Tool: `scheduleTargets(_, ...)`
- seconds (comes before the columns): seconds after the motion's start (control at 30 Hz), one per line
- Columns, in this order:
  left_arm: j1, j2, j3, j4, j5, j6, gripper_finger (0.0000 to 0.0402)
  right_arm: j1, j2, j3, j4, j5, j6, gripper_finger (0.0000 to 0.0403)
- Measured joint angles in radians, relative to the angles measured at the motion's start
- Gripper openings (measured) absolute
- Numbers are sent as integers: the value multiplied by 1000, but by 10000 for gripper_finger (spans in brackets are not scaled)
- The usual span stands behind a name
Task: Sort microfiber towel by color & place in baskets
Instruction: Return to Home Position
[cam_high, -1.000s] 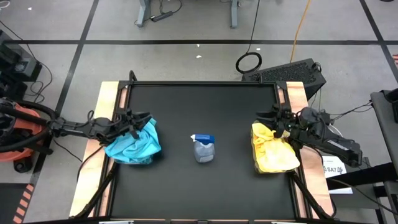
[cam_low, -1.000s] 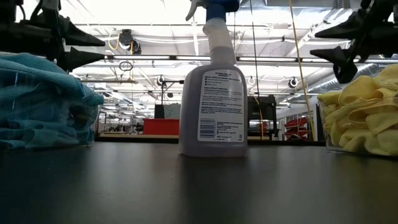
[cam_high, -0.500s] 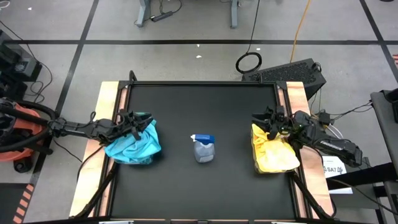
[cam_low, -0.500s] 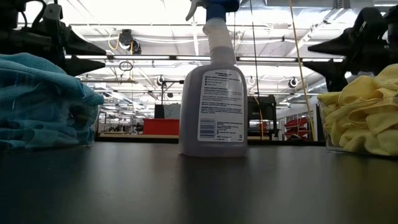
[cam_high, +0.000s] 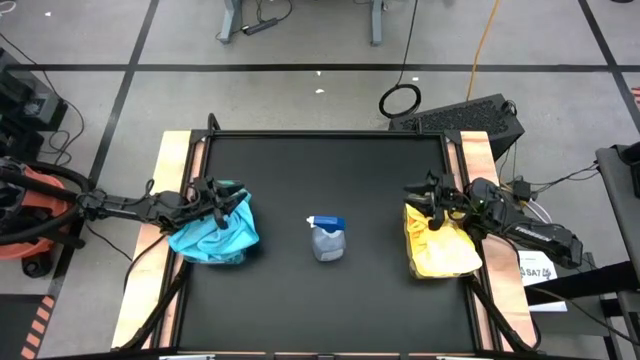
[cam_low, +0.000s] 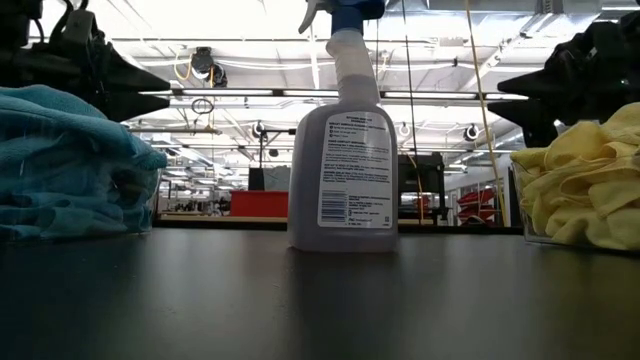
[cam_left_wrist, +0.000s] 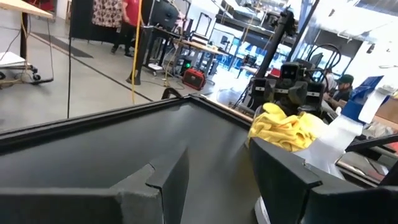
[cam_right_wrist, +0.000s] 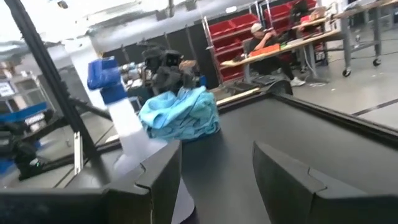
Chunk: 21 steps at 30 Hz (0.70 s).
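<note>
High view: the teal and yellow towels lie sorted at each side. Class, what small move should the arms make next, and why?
Probably draw both arms back toward their bases. The teal towels and yellow towels are heaped in separate piles, no towel lies loose between them, and the left end effector and right end effector hover open and empty beside those piles.

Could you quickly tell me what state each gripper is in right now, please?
Left gripper: open, empty, by the teal towels.
Right gripper: open, empty, by the yellow towels.
</note>
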<state>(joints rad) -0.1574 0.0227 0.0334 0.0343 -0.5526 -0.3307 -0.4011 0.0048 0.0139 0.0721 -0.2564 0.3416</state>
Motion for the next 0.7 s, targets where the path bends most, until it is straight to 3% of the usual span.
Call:
scheduleTargets(0.23, 0, 0, 0, -1, 0, 4, 175, 0, 1, 1, -8, -59, -36, 189)
scheduleTargets(0.43, 0, 0, 0, 0, 0, 4, 175, 0, 1, 0, 9, 23, -62, 189)
scheduleTargets(0.7, 0, 0, 0, 1, 0, 3, 175, 0, 1, 0, 5, 17, 19, 189)
